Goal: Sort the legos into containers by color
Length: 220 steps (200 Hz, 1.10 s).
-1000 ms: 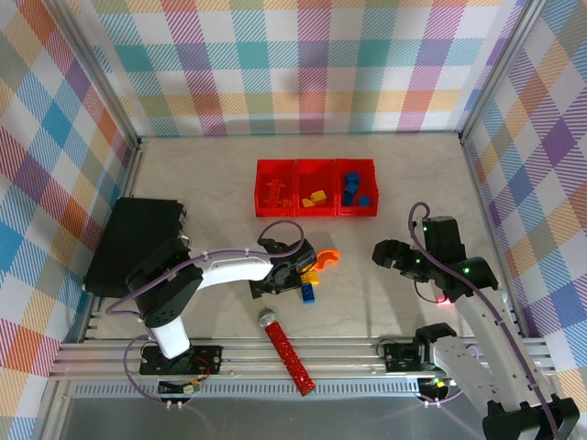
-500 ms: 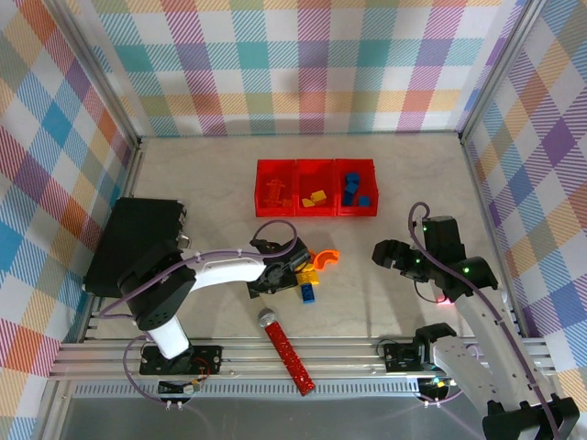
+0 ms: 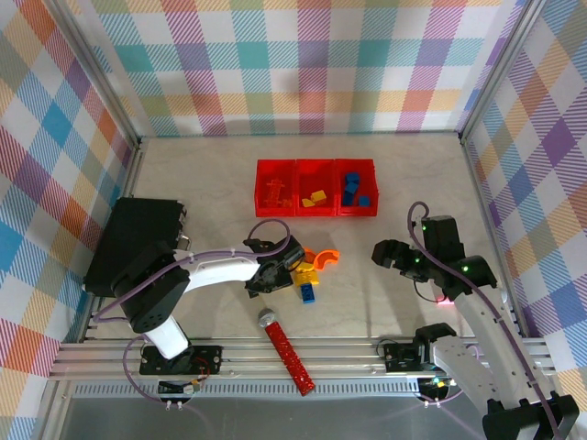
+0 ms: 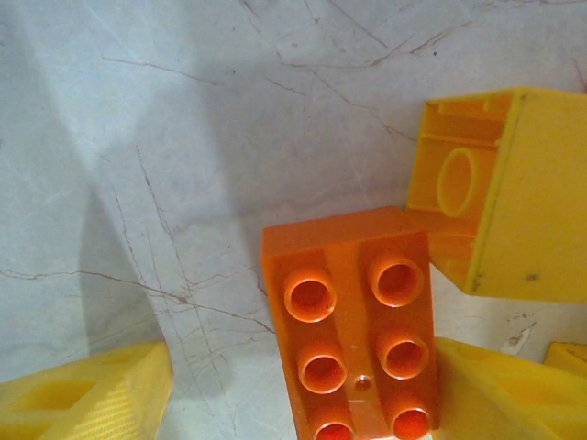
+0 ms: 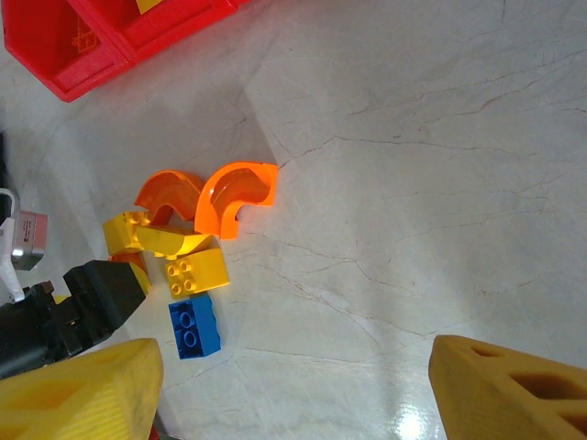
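1. The left gripper (image 4: 303, 367) has its jaws apart, astride an orange brick (image 4: 348, 275) that lies studs-up on the table (image 4: 138, 137). One finger (image 4: 495, 394) sits against the brick's side, and the other stands clear of it with bare table between. Nothing is gripped (judged a straddle ahead of a pinch on the brick's long sides).
2. A yellow brick (image 4: 500, 192) lies tipped on its side, hollow underside showing, and touches the orange brick's far corner. In my judgement, closing the jaws could nudge it.
3. The remaining loose legos (image 3: 310, 270) lie in one tight cluster at that gripper's tip. It includes two orange arches (image 5: 243, 197) side by side and a blue brick (image 5: 193, 328) at the near edge.
4. The right gripper (image 5: 289, 367) has its jaws wide and holds nothing. It hangs over bare table, well apart from the cluster (probably held back to leave the other arm room).
5. The containers (image 3: 296, 186) stand in a row beyond the cluster. The left bin holds orange pieces, the middle yellow and the right blue, so the left bin is the likely place for the straddled brick.
6. Two items lie outside the task. A red stick (image 3: 286, 353) lies near the front rail, and a black case (image 3: 128, 238) sits at the left.
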Available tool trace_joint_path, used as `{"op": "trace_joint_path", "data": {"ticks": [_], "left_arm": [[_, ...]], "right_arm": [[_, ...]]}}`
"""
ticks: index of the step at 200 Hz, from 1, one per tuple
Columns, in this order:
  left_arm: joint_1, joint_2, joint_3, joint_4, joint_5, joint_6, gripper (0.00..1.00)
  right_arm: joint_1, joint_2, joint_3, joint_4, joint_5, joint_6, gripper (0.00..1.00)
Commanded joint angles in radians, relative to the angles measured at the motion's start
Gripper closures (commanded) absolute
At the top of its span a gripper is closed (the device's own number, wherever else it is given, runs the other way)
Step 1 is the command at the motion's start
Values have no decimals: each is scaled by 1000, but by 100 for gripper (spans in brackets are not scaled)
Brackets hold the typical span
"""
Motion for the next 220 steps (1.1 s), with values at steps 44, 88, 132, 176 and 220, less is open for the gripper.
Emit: {"op": "trace_joint_path", "data": {"ticks": [44, 88, 132, 176, 220], "left_arm": [[44, -2, -21, 66, -29, 45, 34], [65, 24, 11, 56, -26, 88, 38], [75, 50, 52, 34, -30, 108, 49], [86, 67, 79, 24, -31, 127, 67], [89, 50, 88, 17, -37, 149, 83]], "right_arm": [[-4, 2, 0, -18, -14, -9, 23], [-4, 3, 0, -16, -14, -9, 23], [-4, 3, -1, -17, -14, -9, 23], [-4, 8, 1, -17, -13, -11, 23], [-4, 11, 2, -17, -12, -13, 23]]}}
